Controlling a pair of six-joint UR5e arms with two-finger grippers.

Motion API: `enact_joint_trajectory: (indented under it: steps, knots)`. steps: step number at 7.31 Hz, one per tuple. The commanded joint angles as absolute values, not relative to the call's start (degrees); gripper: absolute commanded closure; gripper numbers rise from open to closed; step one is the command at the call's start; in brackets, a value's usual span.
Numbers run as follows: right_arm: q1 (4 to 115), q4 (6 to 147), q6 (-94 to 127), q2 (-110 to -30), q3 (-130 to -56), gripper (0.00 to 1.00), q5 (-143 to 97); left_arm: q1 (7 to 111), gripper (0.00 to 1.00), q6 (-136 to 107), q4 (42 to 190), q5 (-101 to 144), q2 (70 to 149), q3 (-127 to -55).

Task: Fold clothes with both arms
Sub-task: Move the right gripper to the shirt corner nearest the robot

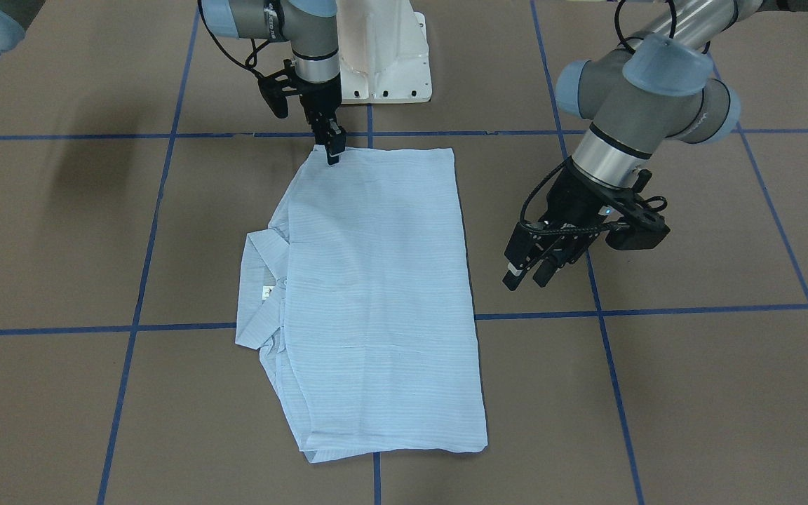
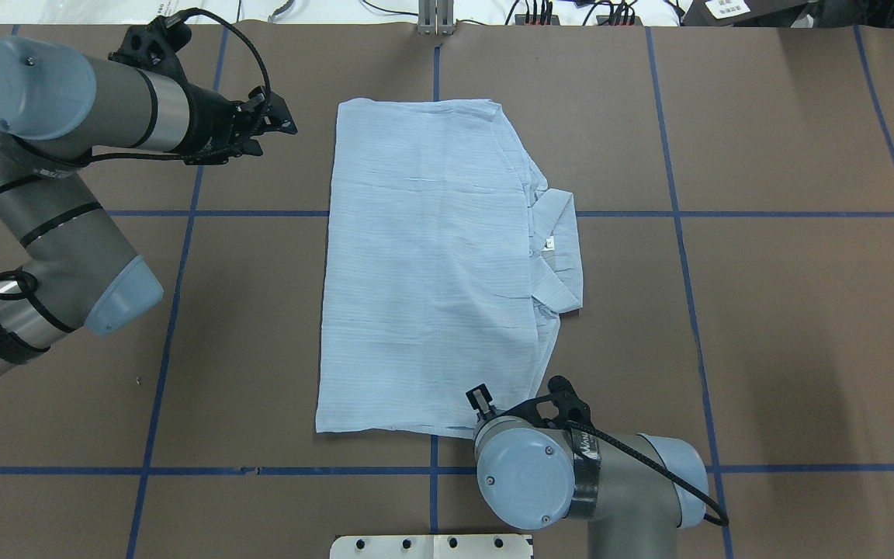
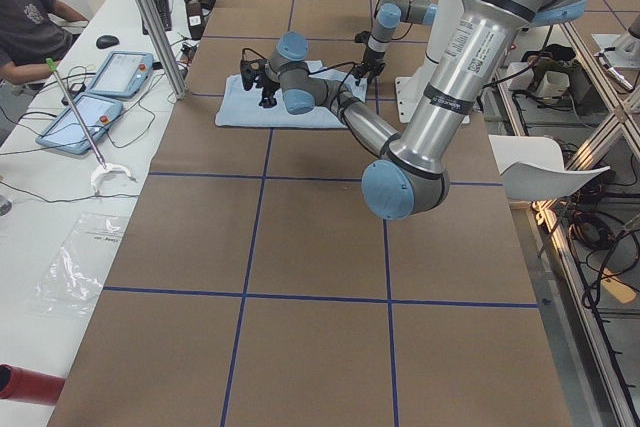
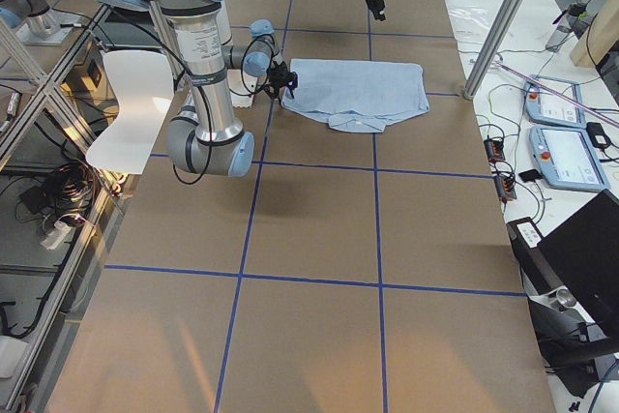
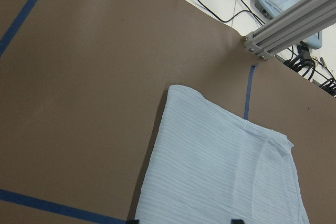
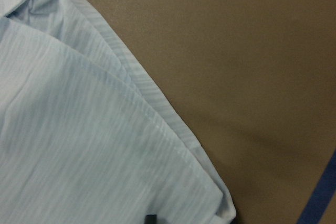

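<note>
- Overhead exterior is showing the brown table (image 2: 765, 310), with blue tape lines crossing it in a grid.
- The shirt (image 2: 424, 264) is lying flat at the table's middle, folded into a long rectangle that is running away from the robot.
- The left arm (image 2: 51, 225) is reaching in well to the shirt's left side.
- The right arm (image 2: 610, 489) is bending down over the shirt's near right corner.
- The left gripper (image 1: 524, 280) is hanging above bare table with its fingers apart, touching no cloth.
- The right gripper (image 1: 333, 156) is pointing onto that near corner; I cannot tell whether its fingers are pinching it.
- The collar (image 2: 559, 248) is sticking out on the robot's right.
- The white neck tag (image 2: 549, 244) is showing inside the collar.
</note>
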State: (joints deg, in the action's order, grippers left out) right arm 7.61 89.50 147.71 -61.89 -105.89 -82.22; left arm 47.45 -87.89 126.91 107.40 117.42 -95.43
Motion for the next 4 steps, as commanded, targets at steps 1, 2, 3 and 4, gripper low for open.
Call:
enact_joint_trajectory:
  steps: [1,2,3,4]
  knots:
    - [8.26,89.12,147.74,-61.18,-105.82,1.0,-82.09,47.46,0.35,-87.89,126.91,107.4,117.16,-95.71]
    - [8.61,88.86,147.57,-61.08,-105.82,1.0,-82.09,47.46,0.35,-87.98,126.83,107.49,117.16,-96.15]
    - [9.74,88.86,147.66,-60.74,-105.91,1.0,-82.26,47.46,0.35,-87.98,126.57,107.58,117.16,-96.76]
    - [10.1,89.21,147.66,-60.56,-106.17,1.0,-82.44,47.29,0.35,-88.15,124.21,107.58,117.16,-98.16]
